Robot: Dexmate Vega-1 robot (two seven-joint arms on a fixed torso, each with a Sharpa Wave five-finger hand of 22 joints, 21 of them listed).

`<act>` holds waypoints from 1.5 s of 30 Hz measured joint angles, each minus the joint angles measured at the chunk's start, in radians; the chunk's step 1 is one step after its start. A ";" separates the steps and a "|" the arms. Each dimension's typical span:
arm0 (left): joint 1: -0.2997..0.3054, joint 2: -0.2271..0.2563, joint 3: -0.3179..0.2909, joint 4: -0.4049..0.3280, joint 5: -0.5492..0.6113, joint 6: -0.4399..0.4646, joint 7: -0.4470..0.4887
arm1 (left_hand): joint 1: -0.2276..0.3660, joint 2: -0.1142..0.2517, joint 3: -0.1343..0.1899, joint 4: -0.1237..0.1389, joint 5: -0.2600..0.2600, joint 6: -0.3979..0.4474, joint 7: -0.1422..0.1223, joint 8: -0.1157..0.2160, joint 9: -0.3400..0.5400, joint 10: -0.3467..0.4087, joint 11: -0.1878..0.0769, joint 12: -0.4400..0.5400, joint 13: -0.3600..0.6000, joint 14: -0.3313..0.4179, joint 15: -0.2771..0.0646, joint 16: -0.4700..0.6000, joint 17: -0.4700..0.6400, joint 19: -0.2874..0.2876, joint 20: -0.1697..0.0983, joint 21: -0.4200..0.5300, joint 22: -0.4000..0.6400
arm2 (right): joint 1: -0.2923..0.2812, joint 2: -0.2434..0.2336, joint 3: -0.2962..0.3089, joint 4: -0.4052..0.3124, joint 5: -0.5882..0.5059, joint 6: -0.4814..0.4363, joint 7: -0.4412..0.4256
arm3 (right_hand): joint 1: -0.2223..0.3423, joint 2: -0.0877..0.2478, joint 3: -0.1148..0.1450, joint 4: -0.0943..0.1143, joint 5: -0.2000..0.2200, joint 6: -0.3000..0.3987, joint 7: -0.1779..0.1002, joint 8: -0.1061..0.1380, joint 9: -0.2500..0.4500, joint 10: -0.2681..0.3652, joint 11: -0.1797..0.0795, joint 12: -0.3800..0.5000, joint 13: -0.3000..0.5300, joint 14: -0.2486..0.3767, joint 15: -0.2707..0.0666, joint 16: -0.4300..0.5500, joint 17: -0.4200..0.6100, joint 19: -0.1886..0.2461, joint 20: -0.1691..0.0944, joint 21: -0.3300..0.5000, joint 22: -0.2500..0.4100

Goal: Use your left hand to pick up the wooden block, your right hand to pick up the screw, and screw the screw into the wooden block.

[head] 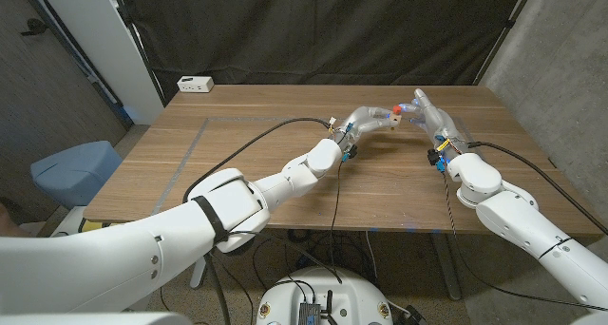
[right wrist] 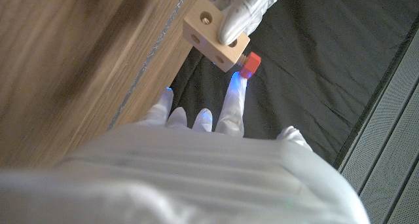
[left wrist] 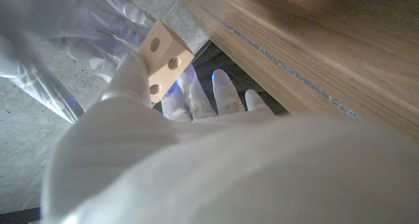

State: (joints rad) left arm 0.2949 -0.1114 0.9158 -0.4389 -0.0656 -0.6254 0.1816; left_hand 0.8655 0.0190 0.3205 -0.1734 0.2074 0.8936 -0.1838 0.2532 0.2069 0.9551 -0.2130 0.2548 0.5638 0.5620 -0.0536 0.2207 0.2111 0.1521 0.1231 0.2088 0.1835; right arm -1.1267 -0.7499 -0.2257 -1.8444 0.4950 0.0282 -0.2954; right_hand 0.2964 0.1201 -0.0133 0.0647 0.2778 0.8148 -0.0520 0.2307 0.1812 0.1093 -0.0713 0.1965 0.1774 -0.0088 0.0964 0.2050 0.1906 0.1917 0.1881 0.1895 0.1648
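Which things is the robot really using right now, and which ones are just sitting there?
Using:
- wooden block, held up in the left hand
- red-headed screw, at the block's side, with the right hand at it

Just sitting there:
- white box at the far left corner of the table
- blue seat beside the table

My head cam looks down from above over the table, whole top in frame. L wrist cam sits close behind the left hand, looking along its palm side. R wrist cam, same behind the right hand. All three share the wooden block.
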 measured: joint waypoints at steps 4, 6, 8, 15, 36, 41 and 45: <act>0.000 -0.002 0.000 0.003 -0.001 0.001 -0.001 | 0.000 0.000 0.000 0.000 0.000 0.000 0.000 0.000 0.000 0.000 0.000 0.000 0.000 0.000 0.000 0.000 0.000 0.000 0.000 0.000 0.000 | 0.000 0.000 0.000 -0.003 -0.001 -0.004 -0.002 | 0.000 0.000 0.000 0.000 0.000 0.013 0.006 0.000 0.000 0.005 -0.005 0.000 0.000 0.000 0.000 0.000 0.000 0.003 0.003 0.000 0.000; 0.000 -0.003 0.000 0.006 -0.001 0.002 -0.002 | 0.000 0.000 0.000 0.000 0.000 0.000 0.000 0.000 0.000 0.000 0.000 0.000 0.000 0.000 0.000 0.000 0.000 0.000 0.000 0.000 0.000 | -0.002 0.000 0.001 -0.004 -0.001 -0.006 -0.003 | 0.000 0.000 0.000 0.000 0.000 0.018 0.004 0.000 0.000 0.005 -0.005 0.000 0.000 0.005 0.003 0.000 0.000 0.003 0.003 0.000 0.000; -0.001 -0.004 0.000 0.007 -0.002 0.003 -0.003 | 0.000 0.000 0.000 0.000 0.000 0.000 0.000 0.000 0.000 0.000 0.000 0.000 0.000 0.000 0.000 0.000 0.000 0.000 0.000 0.000 0.000 | -0.003 -0.001 0.002 -0.007 -0.001 -0.007 -0.005 | 0.000 0.000 0.000 0.000 0.000 0.021 0.007 0.000 0.000 0.005 -0.005 0.000 0.000 0.009 0.002 0.000 0.000 0.003 0.003 0.000 0.000; -0.004 -0.008 0.001 0.011 -0.004 0.004 -0.006 | 0.000 0.000 0.000 0.000 0.000 0.000 0.000 0.001 0.000 0.000 0.000 0.000 0.000 0.000 0.000 0.000 0.000 0.000 0.000 0.000 0.000 | -0.011 -0.001 0.006 -0.013 -0.002 -0.012 -0.014 | 0.000 0.000 0.000 0.000 0.000 0.034 0.009 0.000 -0.002 0.016 -0.005 0.000 0.000 0.013 -0.002 0.000 0.000 0.007 0.000 0.000 0.000; 0.002 -0.004 0.003 0.000 -0.005 0.002 -0.004 | 0.000 0.000 0.000 0.000 0.000 0.000 0.000 0.001 0.000 0.000 0.000 0.000 0.000 0.000 0.000 0.000 0.000 0.000 0.000 0.000 0.000 | -0.042 -0.005 0.023 -0.041 -0.002 -0.023 -0.035 | 0.007 0.007 0.000 0.000 0.000 0.055 0.009 0.000 -0.001 0.036 -0.011 0.000 0.000 0.029 -0.007 0.000 0.000 0.019 0.001 0.000 0.000; 0.007 -0.001 0.002 -0.009 -0.003 0.001 -0.004 | 0.000 0.000 0.000 0.000 0.000 0.000 0.000 0.001 0.000 0.000 0.000 0.000 0.000 0.000 0.000 0.000 0.000 0.000 0.000 0.000 0.000 | -0.052 -0.005 0.029 -0.048 -0.002 -0.024 -0.042 | 0.007 0.007 0.004 -0.004 0.000 0.069 0.008 0.000 0.000 0.041 -0.006 0.000 0.000 0.029 -0.007 0.000 -0.005 0.019 0.001 0.000 0.000; 0.012 0.004 0.001 -0.017 -0.001 0.001 -0.004 | 0.000 0.000 0.000 0.000 0.000 0.000 0.000 0.001 0.000 0.000 0.000 0.000 0.000 0.000 0.000 0.000 0.000 0.000 0.000 0.000 0.000 | -0.061 -0.005 0.032 -0.055 -0.004 -0.024 -0.047 | 0.007 0.007 0.004 -0.004 0.000 0.071 0.011 0.000 0.001 0.046 -0.011 0.000 0.000 0.032 -0.011 0.000 -0.005 0.019 0.001 0.000 0.000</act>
State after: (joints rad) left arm 0.3064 -0.1077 0.9171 -0.4564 -0.0667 -0.6244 0.1778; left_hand 0.8656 0.0190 0.3205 -0.1734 0.2074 0.8936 -0.1838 0.2539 0.2073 0.9551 -0.2130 0.2548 0.5638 0.5620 -0.0536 0.2207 0.2112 0.1521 0.1231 0.2088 0.1835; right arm -1.1881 -0.7549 -0.1935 -1.8995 0.4906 0.0046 -0.3426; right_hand 0.3031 0.1268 -0.0091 0.0606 0.2778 0.8863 -0.0412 0.2304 0.1817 0.1557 -0.0820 0.1965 0.1774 0.0234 0.0856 0.2050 0.1859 0.2110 0.1895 0.1895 0.1648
